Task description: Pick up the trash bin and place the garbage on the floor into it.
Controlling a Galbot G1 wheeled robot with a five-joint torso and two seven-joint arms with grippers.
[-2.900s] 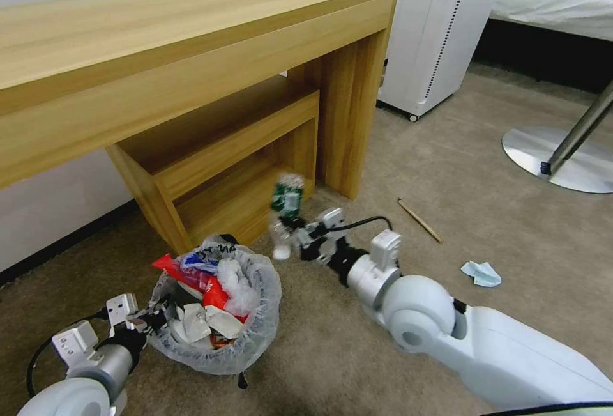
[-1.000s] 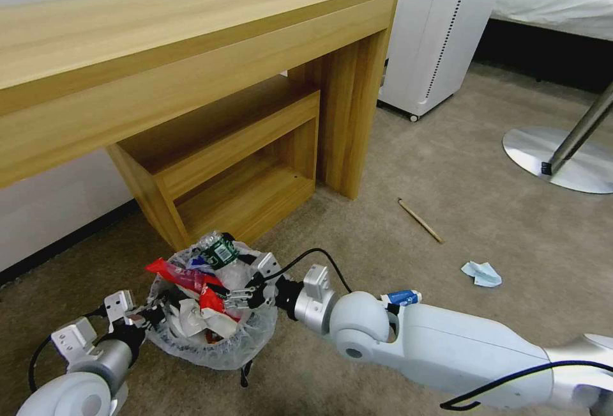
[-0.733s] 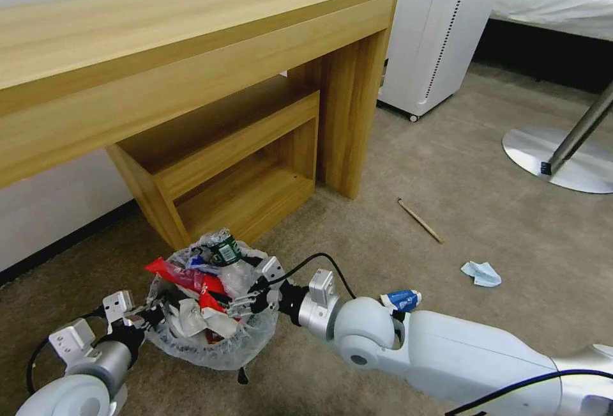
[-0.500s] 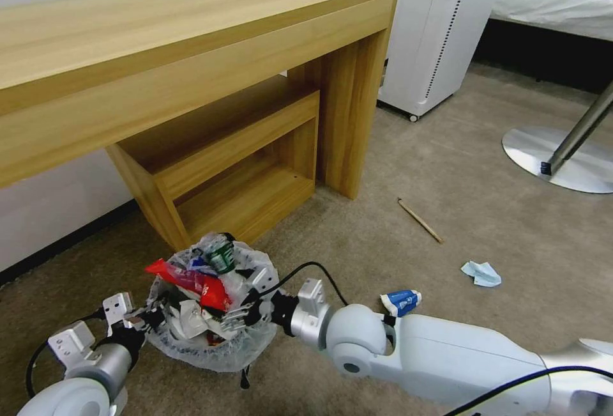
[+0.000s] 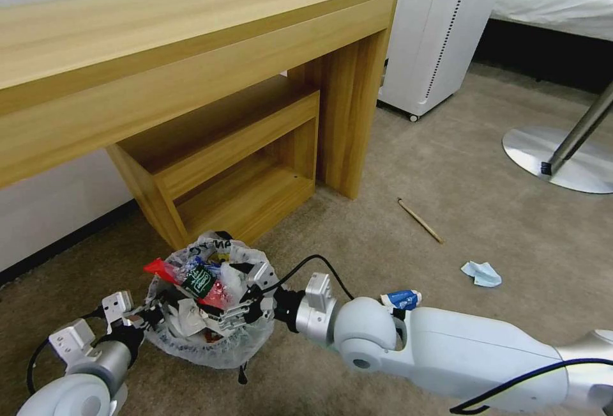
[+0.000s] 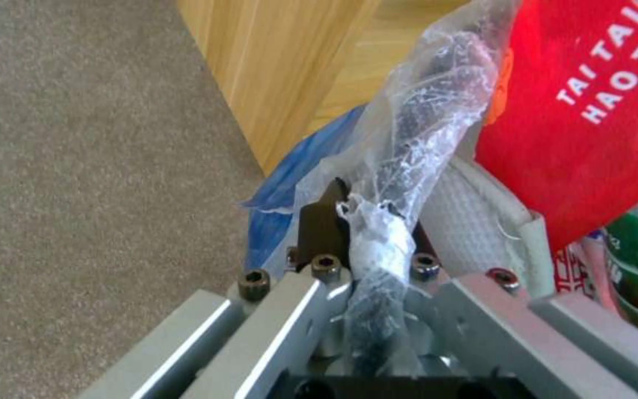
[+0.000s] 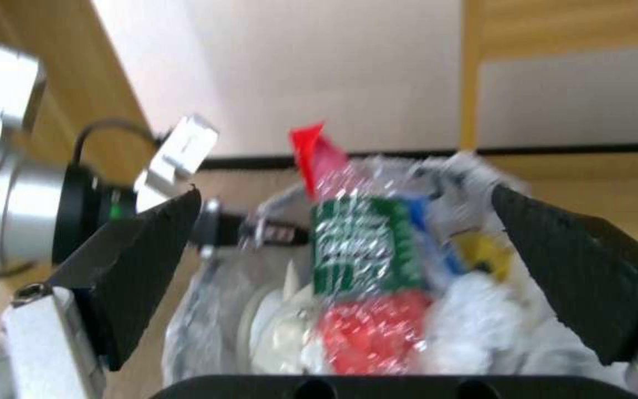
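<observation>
Right end effector (image 5: 237, 312) spread wide over trash bin (image 5: 246, 342), left end effector (image 6: 367, 252) clamping its bag-hidden rim.

The trash bin (image 5: 207, 314) stands on the floor (image 5: 485, 211) in front of the counter (image 5: 191, 52), before its lower shelf (image 5: 236, 135). The left pincer (image 5: 148, 315) is at the bin's left rim, the right pincer (image 5: 239, 304) over its right side. A bottle (image 5: 200, 280) lies on top of the litter inside. To the right on the floor lie a carton (image 5: 401, 300), a mask (image 5: 482, 273) and, farther back, a stick (image 5: 419, 220).
</observation>
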